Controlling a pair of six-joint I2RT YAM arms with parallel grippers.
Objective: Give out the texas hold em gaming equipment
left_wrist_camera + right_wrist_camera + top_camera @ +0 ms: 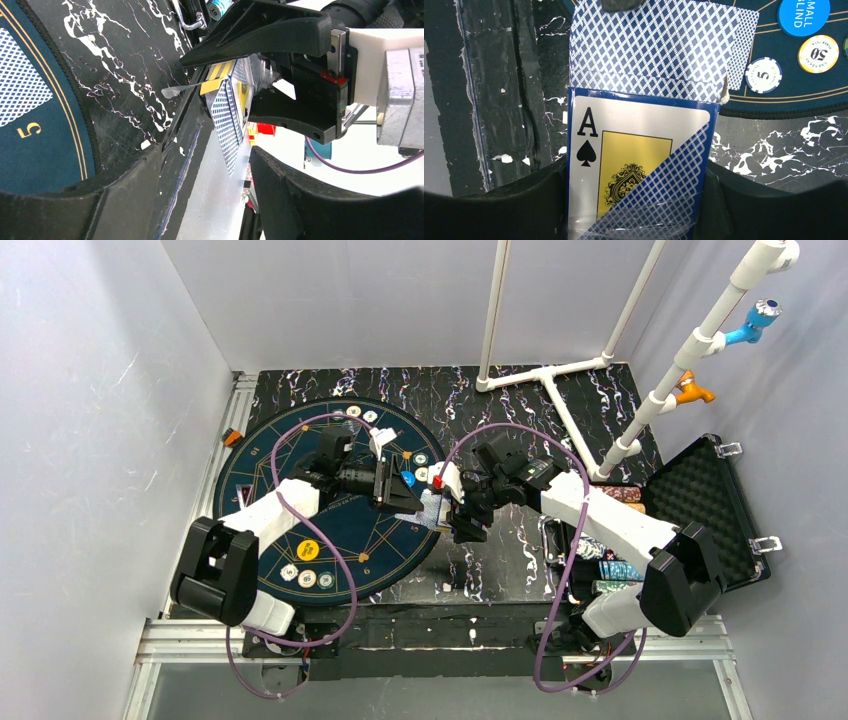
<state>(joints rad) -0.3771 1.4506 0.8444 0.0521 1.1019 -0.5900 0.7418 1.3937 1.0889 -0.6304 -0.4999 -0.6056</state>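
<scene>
A card box [639, 165] printed with the ace of spades is clamped between the fingers of the right gripper [636, 215], held above the right edge of the mat [250, 490] on the marbled table [500, 400]. Playing cards [654, 50] are seen sticking out of the box. The left gripper [210, 165] is held just beside them with its fingers apart. A blue button disc [804, 15] and two poker chips [763, 75] are laid near the mat's right edge.

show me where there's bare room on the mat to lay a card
Free: the far-left part of the mat, between the left arm and the rim; the table behind it, up to the white pipe frame. Crowded: the mat's right edge, with chips and the held card box.
</scene>
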